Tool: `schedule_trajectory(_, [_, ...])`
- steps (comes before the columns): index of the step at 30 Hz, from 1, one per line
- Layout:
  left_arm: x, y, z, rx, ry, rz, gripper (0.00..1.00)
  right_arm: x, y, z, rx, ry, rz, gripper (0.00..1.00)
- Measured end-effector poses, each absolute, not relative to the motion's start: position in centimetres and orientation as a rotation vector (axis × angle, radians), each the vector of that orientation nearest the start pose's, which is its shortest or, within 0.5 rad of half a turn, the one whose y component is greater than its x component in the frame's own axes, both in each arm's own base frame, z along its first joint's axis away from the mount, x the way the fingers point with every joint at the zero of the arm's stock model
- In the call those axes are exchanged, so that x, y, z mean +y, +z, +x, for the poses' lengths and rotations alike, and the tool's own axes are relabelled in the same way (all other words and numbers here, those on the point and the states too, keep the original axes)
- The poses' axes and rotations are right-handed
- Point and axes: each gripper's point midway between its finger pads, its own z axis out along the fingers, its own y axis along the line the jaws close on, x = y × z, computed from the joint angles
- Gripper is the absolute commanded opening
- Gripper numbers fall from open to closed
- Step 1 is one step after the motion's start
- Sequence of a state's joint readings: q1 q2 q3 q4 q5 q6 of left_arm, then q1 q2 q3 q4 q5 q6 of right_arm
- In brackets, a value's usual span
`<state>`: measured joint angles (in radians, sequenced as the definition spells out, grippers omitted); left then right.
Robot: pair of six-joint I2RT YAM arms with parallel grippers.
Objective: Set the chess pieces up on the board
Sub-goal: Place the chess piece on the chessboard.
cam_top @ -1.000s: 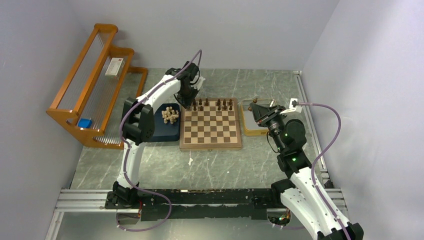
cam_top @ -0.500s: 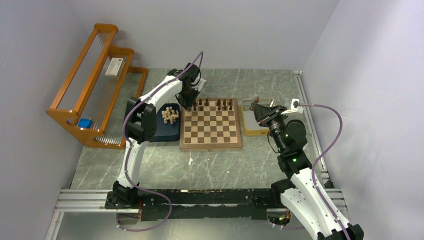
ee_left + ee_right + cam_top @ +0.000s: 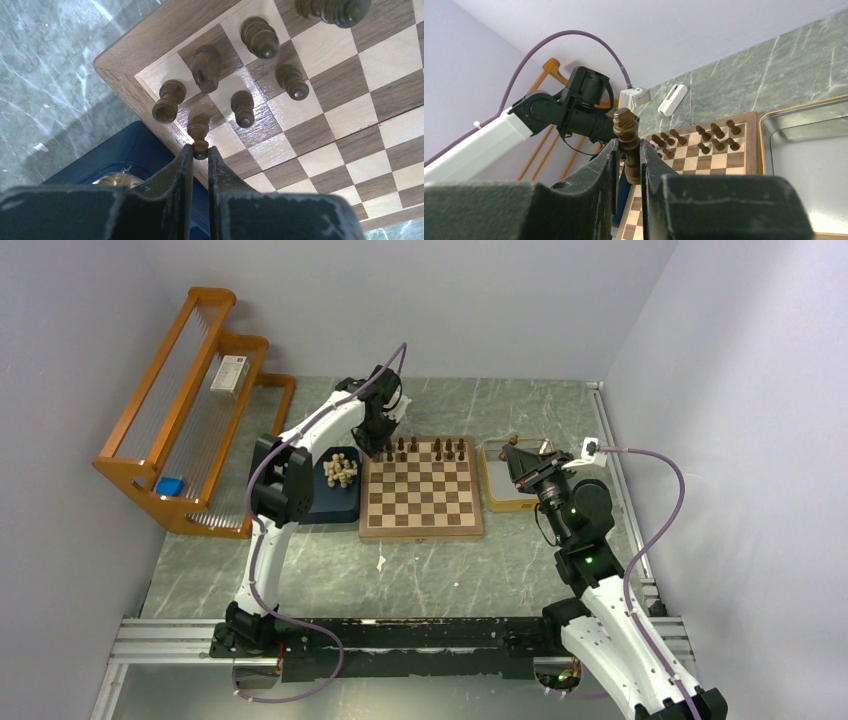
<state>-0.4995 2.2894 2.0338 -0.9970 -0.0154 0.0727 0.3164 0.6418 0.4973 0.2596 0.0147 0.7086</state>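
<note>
My left end effector (image 3: 200,153) pinches the top of a dark pawn (image 3: 198,126) standing on the board (image 3: 385,57), near its far left corner. My right end effector (image 3: 628,150) grips another dark piece (image 3: 625,122) above the yellow tray (image 3: 497,503).

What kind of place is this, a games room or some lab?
Probably a robotics lab test cell: two white robot arms bolted to a metal rail, bare grey walls, and a square wooden chessboard.

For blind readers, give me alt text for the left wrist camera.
The left gripper pinches the head of an upright dark pawn at the chessboard's edge, near a corner. Other dark pieces stand beside it; a blue tray lies beyond.
</note>
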Motion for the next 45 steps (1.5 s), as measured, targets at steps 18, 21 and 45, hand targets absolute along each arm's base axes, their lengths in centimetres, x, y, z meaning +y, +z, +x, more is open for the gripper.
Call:
schedule_trajectory(18, [-22.75, 5.82, 42.86, 2.711, -0.076, 0.795, 0.21, 11.97, 29.34, 28.76, 1.477, 0.82, 0.305, 0.2])
schedule_trajectory(21, [-22.78, 5.83, 42.92, 2.71, -0.077, 0.794, 0.23, 11.97, 29.33, 28.76, 1.477, 0.819, 0.305, 0.2])
schedule_trajectory(45, [-22.98, 5.83, 43.31, 2.694, -0.08, 0.793, 0.31, 11.97, 29.34, 28.76, 1.477, 0.819, 0.304, 0.2])
